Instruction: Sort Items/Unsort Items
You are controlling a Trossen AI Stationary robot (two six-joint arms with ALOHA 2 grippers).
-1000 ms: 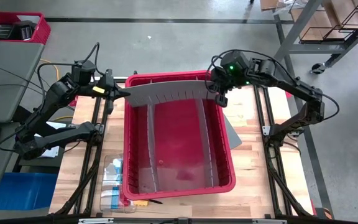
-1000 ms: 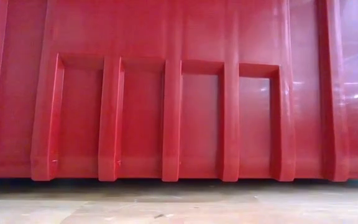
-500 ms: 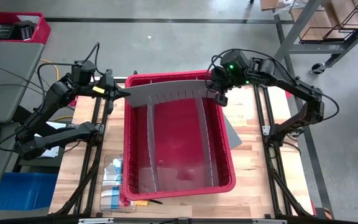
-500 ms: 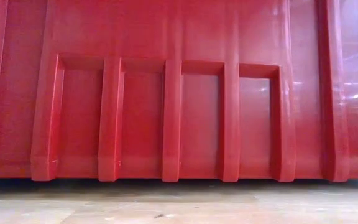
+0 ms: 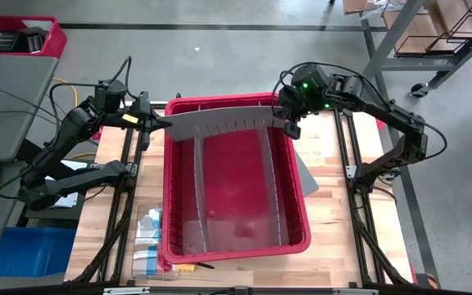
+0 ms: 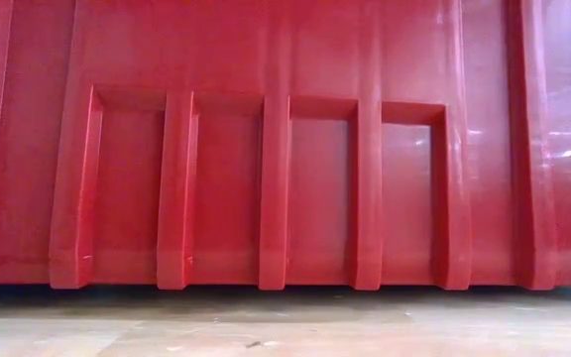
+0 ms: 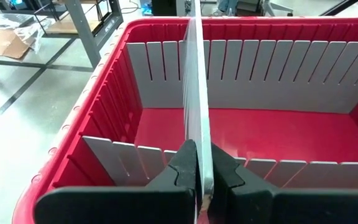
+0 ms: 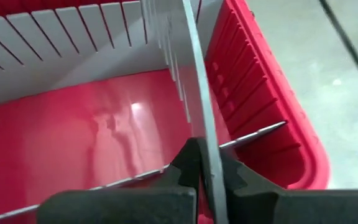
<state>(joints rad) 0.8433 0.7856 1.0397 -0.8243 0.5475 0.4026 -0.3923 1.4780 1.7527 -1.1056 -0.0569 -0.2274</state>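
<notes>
A long grey slotted divider panel [image 5: 228,121] spans the far end of the red bin [image 5: 301,221], bowed between my two grippers. My left gripper [image 5: 165,124] is shut on its left end and my right gripper [image 5: 288,124] on its right end. Small items lie on the table at the bin's near left corner: a clear packet with blue pieces [image 5: 148,238], a yellow piece [image 5: 183,268] and a thin dark stick [image 5: 206,265]. The low view shows only the bin's red wall [image 6: 285,149]. My left gripper pinches the panel's left end [image 7: 199,134] between its two fingers, one on each face. The fingers come from the table's left, slanting down, along the panel's length. The panel stands on edge and runs away over the bin. My right gripper pinches the panel's right end [image 8: 201,124] between its two fingers, one on each face. It comes from the table's right, slanting down. The panel stands on edge there, by the bin's right wall [image 8: 260,93], and curves away toward the other arm.
Two grey dividers [image 5: 197,192] [image 5: 274,188] stand lengthwise inside the bin, whose floor between them is bare. Another grey panel [image 5: 308,176] lies on the wooden table to the bin's right. Desks and a small red crate [image 5: 23,37] stand beyond the table's left.
</notes>
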